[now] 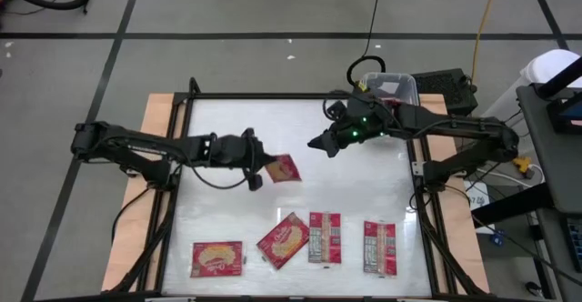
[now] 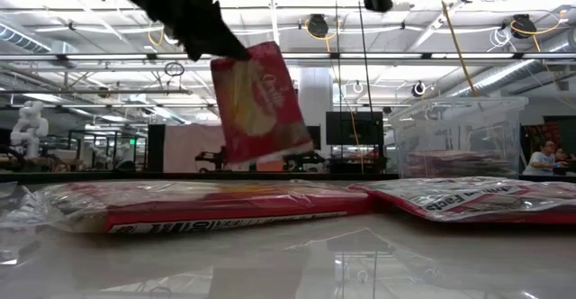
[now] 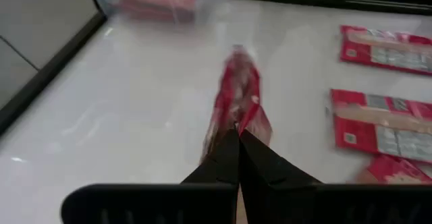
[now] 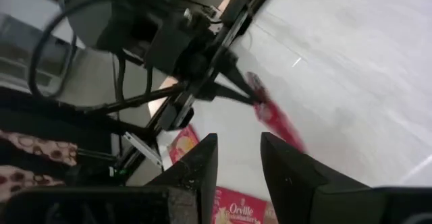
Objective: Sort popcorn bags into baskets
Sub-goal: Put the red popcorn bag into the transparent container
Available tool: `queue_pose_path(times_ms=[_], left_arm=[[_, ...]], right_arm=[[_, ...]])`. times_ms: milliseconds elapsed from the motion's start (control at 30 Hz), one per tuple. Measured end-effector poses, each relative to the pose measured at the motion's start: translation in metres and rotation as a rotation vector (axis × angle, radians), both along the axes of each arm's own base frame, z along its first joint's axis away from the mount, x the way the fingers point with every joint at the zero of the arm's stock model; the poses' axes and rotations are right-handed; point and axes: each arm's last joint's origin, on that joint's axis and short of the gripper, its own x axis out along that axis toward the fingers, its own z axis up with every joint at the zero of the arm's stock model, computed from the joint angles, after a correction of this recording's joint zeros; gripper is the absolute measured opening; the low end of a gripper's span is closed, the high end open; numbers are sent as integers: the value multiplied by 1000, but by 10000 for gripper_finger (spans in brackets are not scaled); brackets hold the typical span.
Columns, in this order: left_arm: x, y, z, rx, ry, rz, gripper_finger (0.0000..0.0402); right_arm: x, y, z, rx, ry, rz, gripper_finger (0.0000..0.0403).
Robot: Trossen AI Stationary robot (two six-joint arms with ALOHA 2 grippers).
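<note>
My left gripper (image 1: 262, 167) hangs over the middle of the table, shut on one red popcorn bag (image 1: 283, 168), which is lifted off the table (image 2: 256, 105). My right gripper (image 1: 320, 145) hovers higher, toward the far right, with its fingers open (image 4: 237, 150) and nothing between them. Several more popcorn bags lie flat along the near edge (image 1: 218, 258), (image 1: 283, 240), (image 1: 325, 237), (image 1: 380, 246). A clear basket (image 1: 391, 85) stands at the far right corner with red packets inside (image 2: 459, 137). My left gripper pinches the bag's end nearest to it (image 3: 236, 124) between its two shut fingers. The fingers come from the table's left, slanting down. The bag sticks out past the fingertips and hangs tilted below them, held by its upper corner (image 2: 229, 63), clear of the table.
The table's dark metal frame (image 1: 273, 96) runs around the white top. Cables and a dark box (image 1: 446, 85) lie beyond the far right corner. The white surface between the arms and the row of bags is bare.
</note>
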Motion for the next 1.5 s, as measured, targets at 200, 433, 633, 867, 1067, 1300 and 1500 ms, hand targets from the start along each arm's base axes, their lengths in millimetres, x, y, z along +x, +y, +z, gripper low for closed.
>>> queue_pose_path(times_ms=[200, 433, 633, 867, 1067, 1300, 1500], left_arm=[[7, 11, 37, 80, -28, -6, 1], [10, 14, 59, 91, -76, 2, 1], [13, 15, 91, 77, -184, 47, 1], [11, 23, 130, 121, -291, 144, 0], [9, 26, 141, 134, -319, 136, 0], [9, 25, 141, 121, -329, 98, 1], [10, 25, 147, 126, -388, 99, 1]], right_arm=[[15, -2, 24, -153, 106, 106, 105], [27, -3, 27, -326, 135, 229, 108], [27, -5, 19, -424, 218, 248, 147], [21, -3, 17, -557, 264, 351, 192], [26, -8, 24, -589, 230, 186, 207], [40, -11, 39, -627, 34, 92, 195], [46, -11, 35, -614, 20, 111, 114]])
